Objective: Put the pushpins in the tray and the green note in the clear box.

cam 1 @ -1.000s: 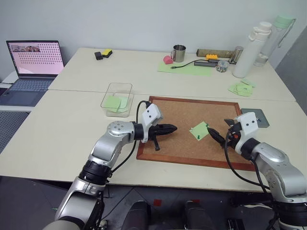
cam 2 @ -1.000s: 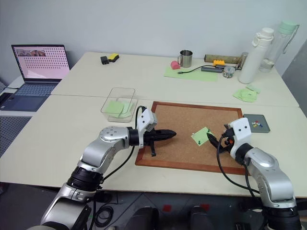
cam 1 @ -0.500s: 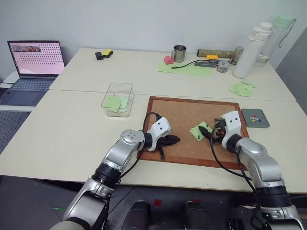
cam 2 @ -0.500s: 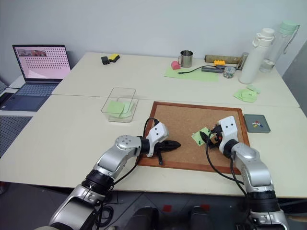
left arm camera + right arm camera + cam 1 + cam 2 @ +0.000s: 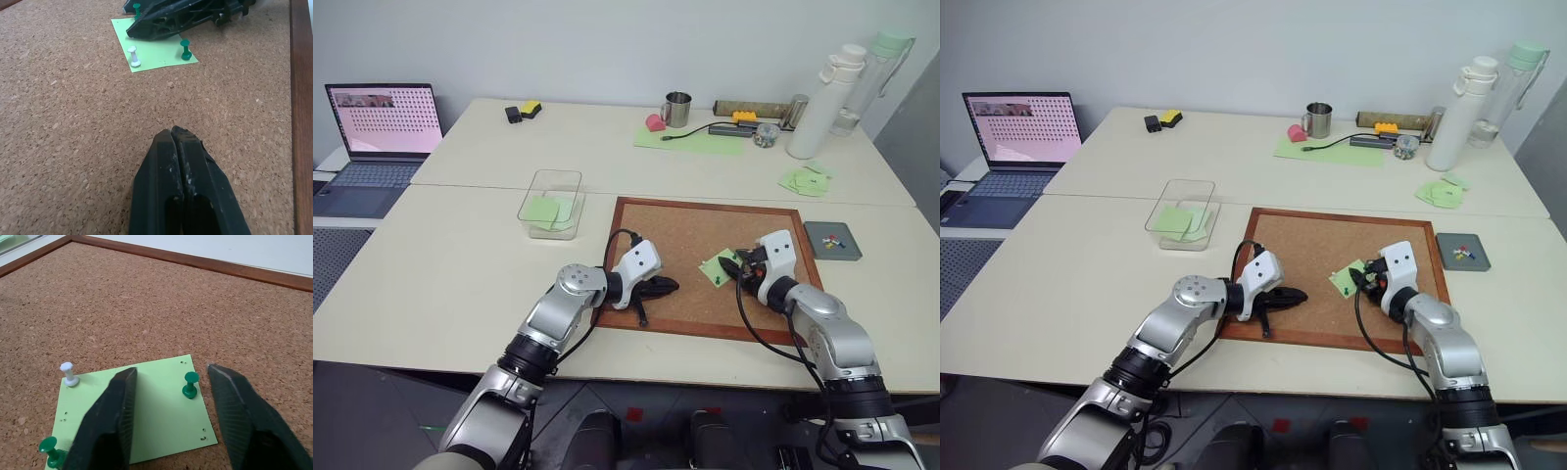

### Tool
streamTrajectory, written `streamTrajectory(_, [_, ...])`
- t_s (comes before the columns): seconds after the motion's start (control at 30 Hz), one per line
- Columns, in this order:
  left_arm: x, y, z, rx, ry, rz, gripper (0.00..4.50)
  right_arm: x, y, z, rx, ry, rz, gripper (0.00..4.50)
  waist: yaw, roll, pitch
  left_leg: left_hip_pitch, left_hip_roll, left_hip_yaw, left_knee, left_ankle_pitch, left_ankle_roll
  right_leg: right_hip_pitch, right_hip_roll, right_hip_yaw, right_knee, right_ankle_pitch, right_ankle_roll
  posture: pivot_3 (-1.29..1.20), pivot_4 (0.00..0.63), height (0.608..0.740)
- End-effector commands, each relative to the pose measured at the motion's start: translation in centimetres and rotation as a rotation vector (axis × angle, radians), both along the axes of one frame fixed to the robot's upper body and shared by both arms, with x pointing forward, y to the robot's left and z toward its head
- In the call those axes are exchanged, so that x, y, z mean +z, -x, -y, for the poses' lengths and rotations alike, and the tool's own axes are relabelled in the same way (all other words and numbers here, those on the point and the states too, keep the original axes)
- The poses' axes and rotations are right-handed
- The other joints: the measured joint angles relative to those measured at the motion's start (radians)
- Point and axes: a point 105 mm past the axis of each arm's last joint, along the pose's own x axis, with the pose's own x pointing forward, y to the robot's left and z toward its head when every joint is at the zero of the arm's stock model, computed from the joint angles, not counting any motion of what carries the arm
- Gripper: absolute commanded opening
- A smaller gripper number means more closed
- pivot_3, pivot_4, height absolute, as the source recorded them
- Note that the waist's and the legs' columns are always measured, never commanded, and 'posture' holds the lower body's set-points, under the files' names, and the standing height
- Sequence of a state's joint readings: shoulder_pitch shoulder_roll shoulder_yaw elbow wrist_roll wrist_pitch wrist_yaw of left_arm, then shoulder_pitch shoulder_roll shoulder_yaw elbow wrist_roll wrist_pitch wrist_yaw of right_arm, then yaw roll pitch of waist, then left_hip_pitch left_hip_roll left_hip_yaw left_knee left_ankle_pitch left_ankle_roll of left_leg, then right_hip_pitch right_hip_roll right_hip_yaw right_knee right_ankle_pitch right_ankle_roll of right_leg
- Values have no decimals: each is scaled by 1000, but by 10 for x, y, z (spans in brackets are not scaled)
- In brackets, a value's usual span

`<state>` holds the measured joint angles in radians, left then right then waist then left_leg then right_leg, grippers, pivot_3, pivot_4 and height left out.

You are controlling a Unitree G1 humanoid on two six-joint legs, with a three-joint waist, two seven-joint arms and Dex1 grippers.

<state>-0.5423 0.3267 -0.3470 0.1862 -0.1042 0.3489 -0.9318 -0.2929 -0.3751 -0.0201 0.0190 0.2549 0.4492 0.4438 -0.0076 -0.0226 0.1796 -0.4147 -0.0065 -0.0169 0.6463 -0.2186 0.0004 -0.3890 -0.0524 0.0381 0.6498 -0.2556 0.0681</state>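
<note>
Table [image 5: 460, 255]: pale, wide, spans the frame in the head views.

Laptop [image 5: 382, 127]: open, upper left edge of the frame.

Cork board [image 5: 695, 245]: wood-framed, lower centre, flat on the table.

White bottle [image 5: 822, 98] and clear bottle [image 5: 876, 73]: upright, upper right corner.

Large pale green sheet [image 5: 690, 140]: top centre, a steel mug [image 5: 677, 109] at its left end.

Clear box [image 5: 551, 202]: just off the board's upper left corner, left of centre; green paper lies inside.

Cluster of green notes [image 5: 808, 179]: right of centre, above the board.

Tray [image 5: 832, 240]: dark, flat, just beside the board's right edge; coloured pins [image 5: 833, 242] lie on it.

Green note [image 5: 142, 411]: on the cork, right of centre in the head views, flat, pinned.

Left gripper [image 5: 176, 139]: lower centre over bare cork near the board's left edge, fingers pressed together, grasping nothing, well apart from the note.

Right gripper [image 5: 171, 377]: over the note, fingers spread apart, one to each side of a green pin; no contact with it is visible.

Pushpins: three stand in the note. One green pin [image 5: 190, 383] between the right fingers, a second green pin [image 5: 50, 449] at a near corner, a white pin [image 5: 69, 373] at another corner.
</note>
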Motion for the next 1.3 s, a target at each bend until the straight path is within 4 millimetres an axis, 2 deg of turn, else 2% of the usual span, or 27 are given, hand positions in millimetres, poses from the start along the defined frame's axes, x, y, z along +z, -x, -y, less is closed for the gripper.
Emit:
streamTrajectory(0.03, [-3, 4, 0, -15, -24, 1, 0, 14, -4, 5, -20, -19, 59, 1448, 0, 0, 0, 0, 0, 0, 0, 0, 0, 0, 0, 0, 0, 0, 0, 0, 150, 740])
streamTrajectory(0.17, [-4, 4, 1, -15, -25, 3, 0, 14, -3, 5, -20, -15, 64, 530, 0, 0, 0, 0, 0, 0, 0, 0, 0, 0, 0, 0, 0, 0, 0, 0, 150, 740])
streamTrajectory(0.27, [-4, 2, 2, -14, -27, 2, 0, 18, -3, 4, -22, -12, 76, 65, 0, 0, 0, 0, 0, 0, 0, 0, 0, 0, 0, 0, 0, 0, 0, 0, 150, 740])
streamTrajectory(0.43, [-6, 1, 2, -4, -35, 1, 0, 25, 0, 3, -14, -14, 95, 65, -1, 0, 0, 0, 0, 0, 0, 0, 0, 0, 0, 0, 0, 0, 0, 0, 150, 740])
streamTrajectory(0.67, [-19, -2, 0, 20, -106, 3, 0, 44, 11, -9, 29, -38, 124, 65, 0, 1, 0, 0, 0, 0, 0, 0, 0, 0, 0, 0, 0, 0, 0, 0, 150, 740])
streamTrajectory(0.8, [-20, -5, -1, 33, -116, 12, 0, 53, 13, -6, 15, -52, 132, 65, 0, 1, -2, 2, 0, 0, 0, 0, 0, 2, 0, 0, 0, 0, 0, 0, 150, 740])
streamTrajectory(1.0, [-19, -8, -2, 44, -117, 14, 0, 64, 12, 6, -28, -89, 146, 65, 0, 1, -2, 3, 0, 0, 1, 0, 0, 3, 0, 1, 0, 0, 1, 0, 150, 740])
streamTrajectory(1.3, [-20, -7, -3, 48, -116, 7, 0, 86, 6, 41, -131, -146, 180, 65, 2, 1, -2, 3, 0, 0, 0, 0, 0, 3, 0, 1, 0, 0, 1, 0, 150, 740])
